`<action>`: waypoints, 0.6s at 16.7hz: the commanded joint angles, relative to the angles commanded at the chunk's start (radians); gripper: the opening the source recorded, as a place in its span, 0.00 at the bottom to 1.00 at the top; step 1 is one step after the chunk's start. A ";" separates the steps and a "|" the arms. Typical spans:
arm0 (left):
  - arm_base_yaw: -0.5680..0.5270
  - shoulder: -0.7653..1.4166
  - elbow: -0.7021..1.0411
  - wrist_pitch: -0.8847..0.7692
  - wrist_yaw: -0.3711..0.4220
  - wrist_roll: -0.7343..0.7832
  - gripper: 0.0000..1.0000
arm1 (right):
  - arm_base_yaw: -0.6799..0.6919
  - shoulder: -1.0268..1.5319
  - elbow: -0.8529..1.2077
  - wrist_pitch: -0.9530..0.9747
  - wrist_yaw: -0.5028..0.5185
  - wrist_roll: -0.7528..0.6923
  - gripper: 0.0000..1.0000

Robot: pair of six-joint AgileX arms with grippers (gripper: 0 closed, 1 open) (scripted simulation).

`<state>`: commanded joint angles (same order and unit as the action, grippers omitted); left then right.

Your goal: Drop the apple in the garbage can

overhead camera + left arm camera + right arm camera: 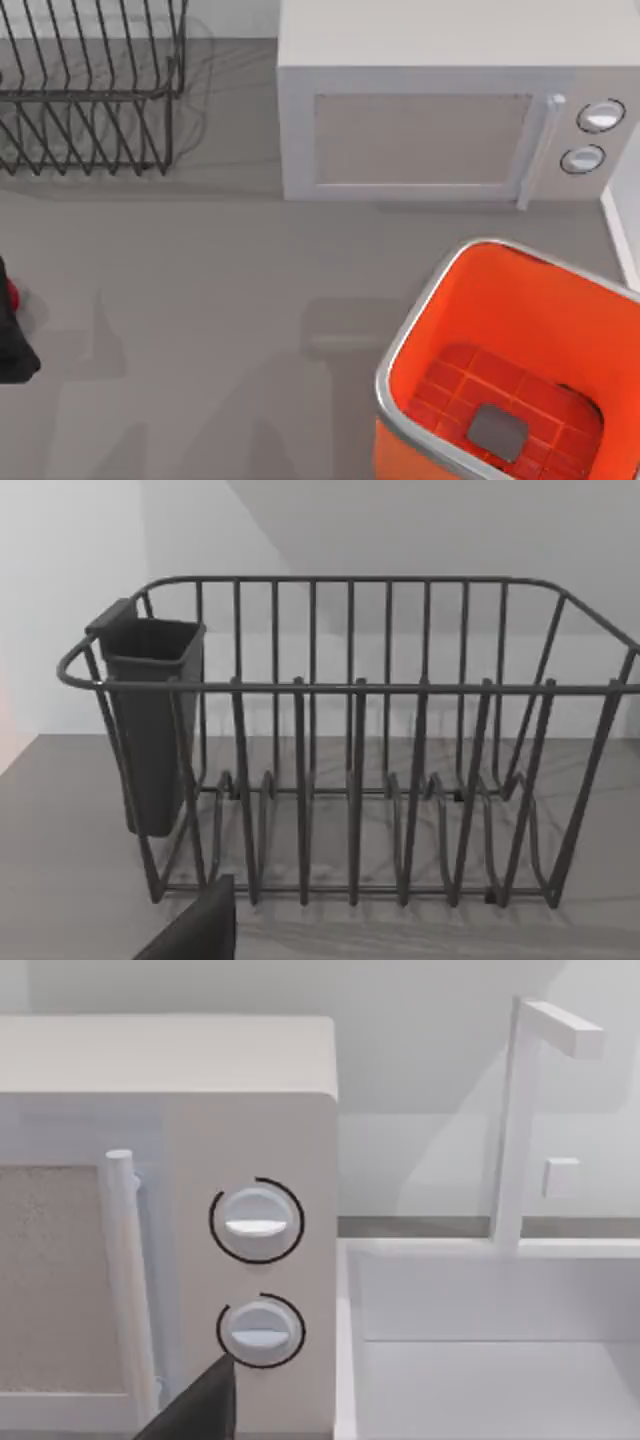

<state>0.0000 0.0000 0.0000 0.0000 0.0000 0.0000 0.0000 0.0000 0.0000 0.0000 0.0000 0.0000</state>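
The garbage can [520, 300] is a big orange bin with a silver rim, a gridded floor and a grey square patch. It stands at the table's front right. A small dark red bit, which looks like the apple [12, 293], peeks in at the far left edge, touching the black body of my left gripper [14, 345]. Most of both is cut off by the frame. The left wrist view has a dark part of that gripper [195, 932] at its edge. A dark part of my right gripper [195, 1405] shows in front of the microwave knobs.
A white microwave [420, 130] stands at the back centre-right, its knobs [256, 1222] close before the right wrist. A dark wire dish rack [90, 90] with a cup holder [150, 720] sits back left. A white sink [490, 1360] with a faucet [520, 1110] lies right of the microwave.
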 joint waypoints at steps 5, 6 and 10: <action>0.000 0.062 0.060 -0.044 -0.001 0.039 1.00 | 0.000 0.000 0.000 0.000 0.000 0.000 1.00; 0.001 0.104 0.099 -0.073 -0.002 0.063 1.00 | 0.000 0.000 0.000 0.000 0.000 0.000 1.00; 0.012 0.379 0.317 -0.239 -0.014 0.200 1.00 | 0.000 0.000 0.000 0.000 0.000 0.000 1.00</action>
<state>0.0116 0.3786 0.3169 -0.2388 -0.0139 0.1996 0.0000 0.0000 0.0000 0.0000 0.0000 0.0000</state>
